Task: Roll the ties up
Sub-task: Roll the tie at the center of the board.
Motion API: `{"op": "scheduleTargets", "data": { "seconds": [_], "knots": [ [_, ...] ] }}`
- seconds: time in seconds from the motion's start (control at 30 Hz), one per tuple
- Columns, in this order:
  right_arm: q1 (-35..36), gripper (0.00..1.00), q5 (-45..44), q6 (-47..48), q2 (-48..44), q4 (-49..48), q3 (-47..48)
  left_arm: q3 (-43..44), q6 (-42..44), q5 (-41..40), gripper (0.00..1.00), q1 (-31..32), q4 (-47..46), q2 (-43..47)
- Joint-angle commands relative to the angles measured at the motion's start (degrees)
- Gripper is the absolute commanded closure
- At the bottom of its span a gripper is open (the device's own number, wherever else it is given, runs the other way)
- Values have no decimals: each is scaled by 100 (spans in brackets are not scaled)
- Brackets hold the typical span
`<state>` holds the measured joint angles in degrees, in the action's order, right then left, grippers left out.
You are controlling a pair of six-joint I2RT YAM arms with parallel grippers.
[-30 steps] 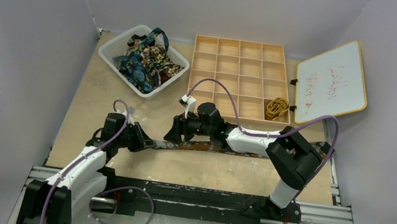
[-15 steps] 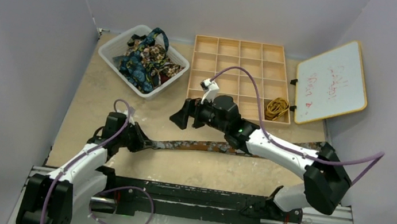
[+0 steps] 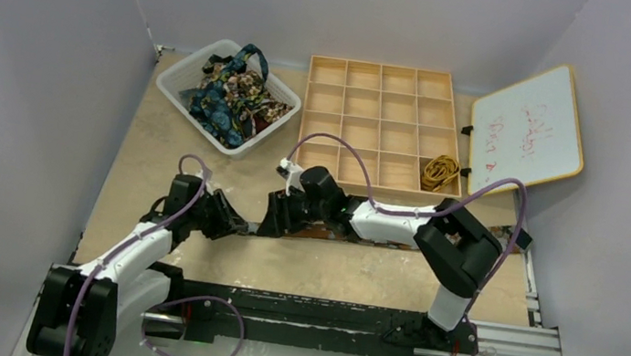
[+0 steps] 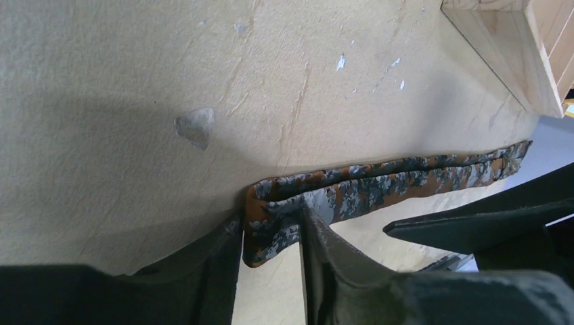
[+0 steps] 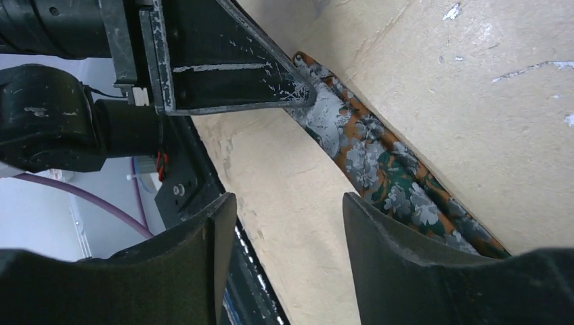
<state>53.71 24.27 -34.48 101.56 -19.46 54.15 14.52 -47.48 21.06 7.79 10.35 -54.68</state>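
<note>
Beige desk (image 3: 163,153), one tie (image 4: 406,177) stretched left to right — left fingers (image 4: 325,250), slightly parted, straddle its folded end; right fingers (image 5: 406,250) hang wide, empty, just beside it.

A worn beige table (image 3: 167,158) is seen, scuffed and flecked with white. A patterned tie (image 4: 379,186) is laid flat on it, one end between the fingers of the left gripper (image 4: 271,227) and the rest stretched past the right gripper (image 5: 284,210). Beyond the left gripper a white basket (image 3: 177,95) is set on the table, and beyond the right gripper a divided wooden tray (image 3: 306,103).
</note>
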Motion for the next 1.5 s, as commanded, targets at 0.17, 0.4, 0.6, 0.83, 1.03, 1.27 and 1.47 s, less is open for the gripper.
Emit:
{"op": "scheduleTargets", "data": {
  "seconds": [0.17,0.4,0.6,0.83,1.03,1.27,1.47],
  "knots": [
    [-21,57,-387,-7,473,531,751,283,-33,-298,48,12,504,283],
    [-19,72,-701,95,694,1086,1024,325,-143,-378,42,12,729,431],
    [-19,70,-755,283,310,1198,1004,338,-164,-418,39,12,809,476],
    [-22,71,-822,163,324,1387,853,244,-230,-348,38,12,644,397],
    [-20,75,-946,114,504,1607,903,143,-318,-203,38,12,467,312],
    [-20,80,-1372,177,825,1831,1202,120,-288,-202,37,12,477,292],
    [-25,81,-1614,234,926,1926,1356,118,-220,-229,37,12,560,400]
  ]
}}
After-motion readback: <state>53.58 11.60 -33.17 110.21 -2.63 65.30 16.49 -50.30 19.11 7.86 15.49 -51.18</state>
